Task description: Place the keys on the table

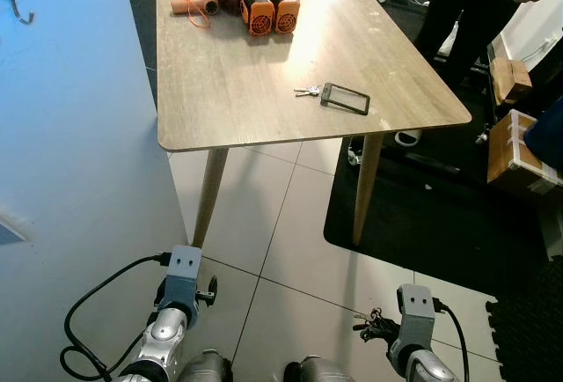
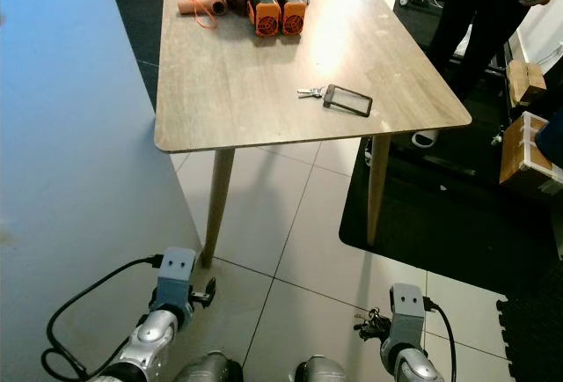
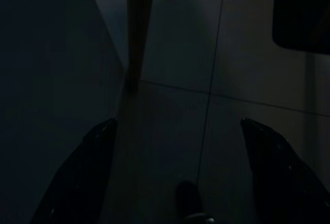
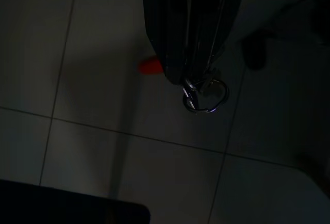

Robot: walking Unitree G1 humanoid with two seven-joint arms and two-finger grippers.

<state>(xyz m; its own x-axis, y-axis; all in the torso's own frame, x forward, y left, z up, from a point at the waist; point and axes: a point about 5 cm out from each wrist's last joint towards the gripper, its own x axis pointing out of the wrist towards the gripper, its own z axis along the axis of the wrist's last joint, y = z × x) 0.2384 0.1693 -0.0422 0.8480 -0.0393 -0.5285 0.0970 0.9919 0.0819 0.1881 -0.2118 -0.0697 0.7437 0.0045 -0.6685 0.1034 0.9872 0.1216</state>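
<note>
Keys (image 4: 205, 94): a ring with a bunch hanging from the right hand's closed fingers, low over the tiled floor, well short of the surface; in the left eye view they show as a dark cluster (image 1: 373, 324) beside that wrist.
Right hand (image 4: 193, 74): fingers pressed together on the key ring, pointing down at the floor.
Left hand (image 3: 178, 175): hangs idle in shade, its two fingers spread wide apart with nothing between them, a table leg and floor tiles ahead of it.
Surface (image 1: 229, 91): a wooden table on slanted legs, in front of the robot and above both hands.
Second keys (image 1: 307, 91): a small silver set lying on the surface, just beside a frame.
Frame (image 1: 345, 99): dark, open, near the surface's near right corner.
Orange units (image 1: 270, 11): two, side by side at the far end, near a roll of twine (image 1: 195, 3).
Wall (image 1: 70, 153): pale blue panel on the robot's left.
Mat (image 1: 440, 215): black, under the surface's right side.
Person (image 2: 488, 12): in dark trousers, standing beside the surface's right edge.
Boxes (image 1: 512, 140): cardboard, at the right edge.
</note>
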